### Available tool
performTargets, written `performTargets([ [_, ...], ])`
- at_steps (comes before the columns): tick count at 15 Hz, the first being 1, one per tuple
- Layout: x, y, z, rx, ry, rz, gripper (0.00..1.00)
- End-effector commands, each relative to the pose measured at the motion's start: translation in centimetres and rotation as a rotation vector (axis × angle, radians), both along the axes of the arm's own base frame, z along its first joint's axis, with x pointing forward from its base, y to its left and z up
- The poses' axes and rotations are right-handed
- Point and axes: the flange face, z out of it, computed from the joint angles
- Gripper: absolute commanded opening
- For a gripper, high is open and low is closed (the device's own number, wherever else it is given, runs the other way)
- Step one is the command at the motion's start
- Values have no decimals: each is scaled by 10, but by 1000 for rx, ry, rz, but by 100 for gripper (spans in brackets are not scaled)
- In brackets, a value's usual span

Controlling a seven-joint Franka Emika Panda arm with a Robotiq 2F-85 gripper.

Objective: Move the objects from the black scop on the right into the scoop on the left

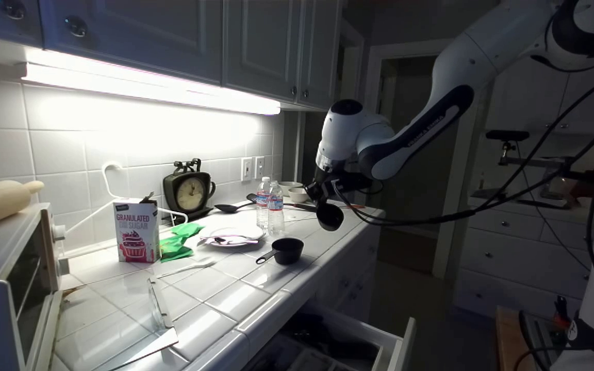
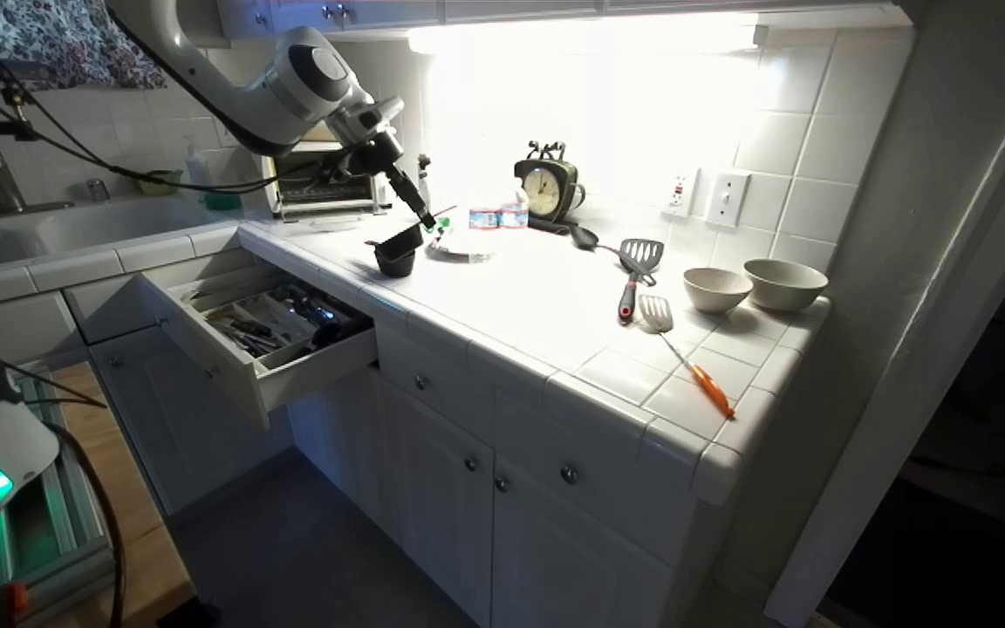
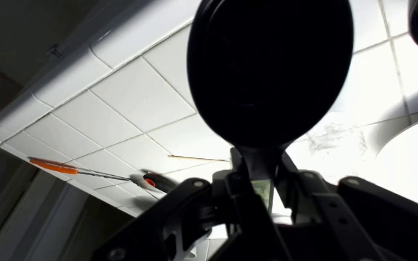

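- One held scoop (image 1: 330,217) hangs tipped in an exterior view.
- In an exterior view, the low scoop (image 2: 396,268) sits on the counter (image 2: 529,305).
- Wrist view: the gripper (image 3: 262,163) pinches the held scoop; objects don't show. Likely pouring time; next, tip it above the low scoop.

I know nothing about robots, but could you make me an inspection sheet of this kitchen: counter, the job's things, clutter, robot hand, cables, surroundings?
Surface: white tiled counter, brightly lit by the lamp above.
Job's things: held black scoop, tilted above the counter; second black scoop, upright on it, apart from the first. Insides too dark to tell contents.
Clutter: sugar box, two water bottles, white plate, two bowls, orange-handled spatula.
Grippers: one gripper, closed on the held black scoop.
Cables: black cable sags below the arm.
Surroundings: drawer open below the counter, utensils inside.
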Motion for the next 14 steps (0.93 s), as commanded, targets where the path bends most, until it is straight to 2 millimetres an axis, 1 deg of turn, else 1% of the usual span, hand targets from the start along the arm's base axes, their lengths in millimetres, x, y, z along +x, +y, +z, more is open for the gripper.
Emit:
performTargets([
  [1,12,-8,-3,66,16,17,6],
  [6,20,-18,-10,130,24,19,6],
  [14,31,-31,-27,231,68,26,6],
])
